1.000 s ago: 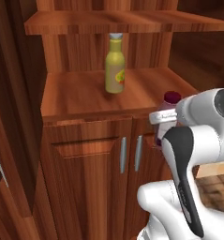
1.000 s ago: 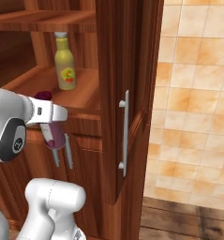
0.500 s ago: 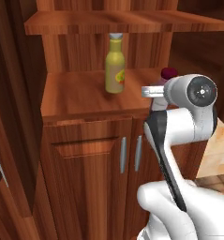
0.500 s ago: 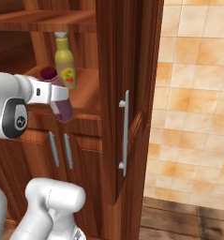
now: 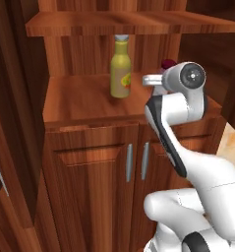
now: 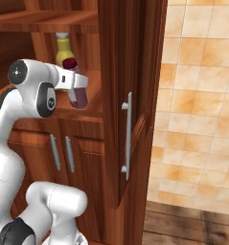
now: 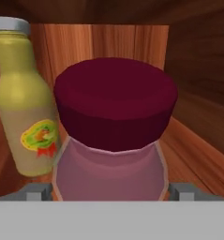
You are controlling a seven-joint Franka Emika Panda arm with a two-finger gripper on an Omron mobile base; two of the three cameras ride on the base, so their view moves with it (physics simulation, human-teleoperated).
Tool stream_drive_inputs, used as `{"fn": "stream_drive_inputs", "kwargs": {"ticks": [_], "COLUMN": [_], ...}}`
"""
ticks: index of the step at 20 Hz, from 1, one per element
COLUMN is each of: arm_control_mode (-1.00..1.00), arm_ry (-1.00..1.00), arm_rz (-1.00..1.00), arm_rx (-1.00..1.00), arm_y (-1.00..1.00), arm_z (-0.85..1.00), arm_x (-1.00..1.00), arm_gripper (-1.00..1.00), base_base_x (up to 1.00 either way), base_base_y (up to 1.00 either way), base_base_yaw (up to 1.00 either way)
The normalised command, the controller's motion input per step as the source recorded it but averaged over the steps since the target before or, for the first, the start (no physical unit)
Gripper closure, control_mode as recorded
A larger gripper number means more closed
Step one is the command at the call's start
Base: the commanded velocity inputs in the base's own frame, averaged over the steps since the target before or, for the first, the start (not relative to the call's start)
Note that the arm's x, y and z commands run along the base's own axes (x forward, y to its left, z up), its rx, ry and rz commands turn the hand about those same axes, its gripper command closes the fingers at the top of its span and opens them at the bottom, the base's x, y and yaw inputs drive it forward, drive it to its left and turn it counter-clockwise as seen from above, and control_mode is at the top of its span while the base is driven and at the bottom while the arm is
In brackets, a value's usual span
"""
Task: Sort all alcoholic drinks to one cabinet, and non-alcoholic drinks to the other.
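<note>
While I hold the maroon bottle (image 6: 78, 95) over the cabinet (image 5: 84, 101) shelf edge, near the yellow bottle (image 5: 120, 69), my gripper (image 6: 76, 82) pinches it just below the cap. Probably light, slick plastic; grip high, keep it upright.

Two bottles: one mustard-yellow bottle (image 5: 120, 69) with a grey cap, one maroon bottle (image 6: 75, 90). One wooden cabinet (image 5: 89, 162) with two silver bar handles on its lower doors.
</note>
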Motion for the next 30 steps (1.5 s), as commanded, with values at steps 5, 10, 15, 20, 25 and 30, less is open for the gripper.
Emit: {"fn": "stream_drive_inputs", "kwargs": {"ticks": [5, 10, 15, 20, 25, 30], "arm_control_mode": [-1.00, -1.00, -1.00, -1.00, -1.00, -1.00], "arm_ry": [0.00, 0.00, 0.00, 0.03, 0.01, -0.04], "arm_rz": [0.00, 0.00, 0.07, 0.12, 0.08, 0.01], "arm_rx": [0.00, 0.00, 0.00, 0.00, -0.01, 0.00], "arm_y": [-0.14, 0.00, -0.11, -0.27, -0.02, 0.23], "arm_z": [-0.16, -0.47, -0.57, -0.67, -0.50, -0.02], "arm_x": [1.00, 1.00, 0.76, 0.29, 0.03, 0.12], "arm_gripper": [1.00, 1.00, 1.00, -1.00, -1.00, -1.00], "base_base_x": [0.00, 0.00, 0.00, 0.00, 0.00, 0.00], "base_base_y": [0.00, 0.00, 0.00, 0.00, 0.00, 0.00], "base_base_yaw": [0.00, 0.00, 0.00, 0.00, 0.00, 0.00]}}
